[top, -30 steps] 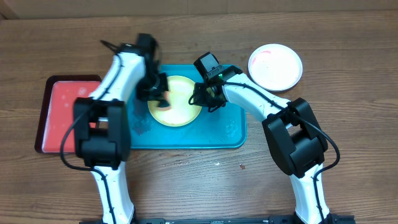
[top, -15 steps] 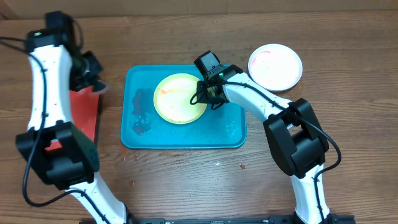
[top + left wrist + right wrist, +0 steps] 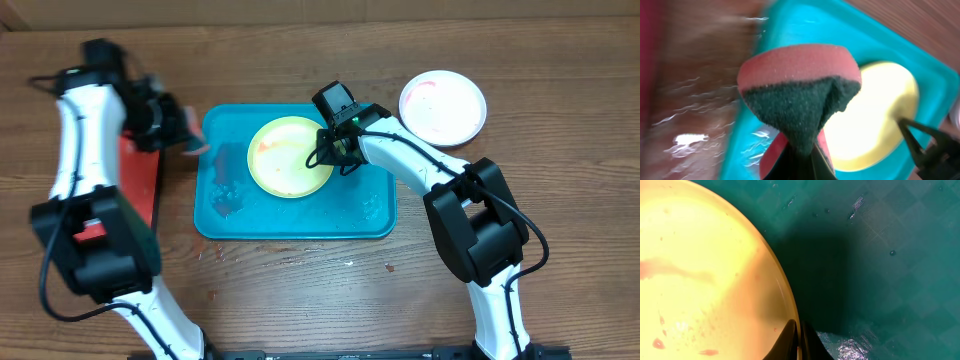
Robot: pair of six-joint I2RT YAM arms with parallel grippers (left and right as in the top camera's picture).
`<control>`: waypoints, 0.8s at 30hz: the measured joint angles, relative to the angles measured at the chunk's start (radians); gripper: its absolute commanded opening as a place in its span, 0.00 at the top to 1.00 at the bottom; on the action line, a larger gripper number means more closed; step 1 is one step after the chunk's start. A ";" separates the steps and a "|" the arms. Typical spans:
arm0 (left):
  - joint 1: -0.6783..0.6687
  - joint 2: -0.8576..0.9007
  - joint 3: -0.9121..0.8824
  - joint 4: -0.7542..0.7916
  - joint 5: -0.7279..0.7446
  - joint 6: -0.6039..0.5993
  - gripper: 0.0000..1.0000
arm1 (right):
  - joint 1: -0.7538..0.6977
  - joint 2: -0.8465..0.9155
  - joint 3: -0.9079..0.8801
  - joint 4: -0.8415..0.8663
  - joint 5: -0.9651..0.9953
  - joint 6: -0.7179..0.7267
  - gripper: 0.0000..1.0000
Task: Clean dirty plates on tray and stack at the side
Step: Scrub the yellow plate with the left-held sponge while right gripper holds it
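Observation:
The yellow-green plate (image 3: 288, 158) lies on the teal tray (image 3: 370, 205), with faint red smears on it. My right gripper (image 3: 334, 150) is shut on the plate's right rim; in the right wrist view the jaws (image 3: 799, 336) pinch the edge of the plate (image 3: 700, 270) over the tray (image 3: 880, 255). My left gripper (image 3: 183, 135) is shut on a red and dark green sponge (image 3: 800, 80), just left of the tray's rim (image 3: 850, 20), blurred by motion. The white plate (image 3: 443, 107) with pink smears sits on the table at the right. The light blue plate is out of view.
A red tray (image 3: 140, 195) lies left of the teal tray, partly under my left arm. Dark wet smears (image 3: 228, 190) mark the teal tray's left part. Small drops lie on the wooden table in front of the tray.
My left arm swung the sponge off the plate and out to the far left, and now comes back toward the tray's left edge. The right gripper and plate have moved slightly.

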 measured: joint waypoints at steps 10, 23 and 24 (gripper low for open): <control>-0.317 0.000 -0.162 0.214 0.003 -0.032 0.96 | 0.005 0.000 0.006 -0.030 -0.006 0.016 0.96; -0.397 0.004 -0.303 0.389 -0.064 -0.119 0.96 | 0.005 -0.002 0.006 -0.048 -0.016 0.020 0.96; -0.401 0.004 -0.318 0.402 -0.065 -0.124 0.96 | 0.005 -0.002 0.006 -0.048 -0.017 0.020 0.96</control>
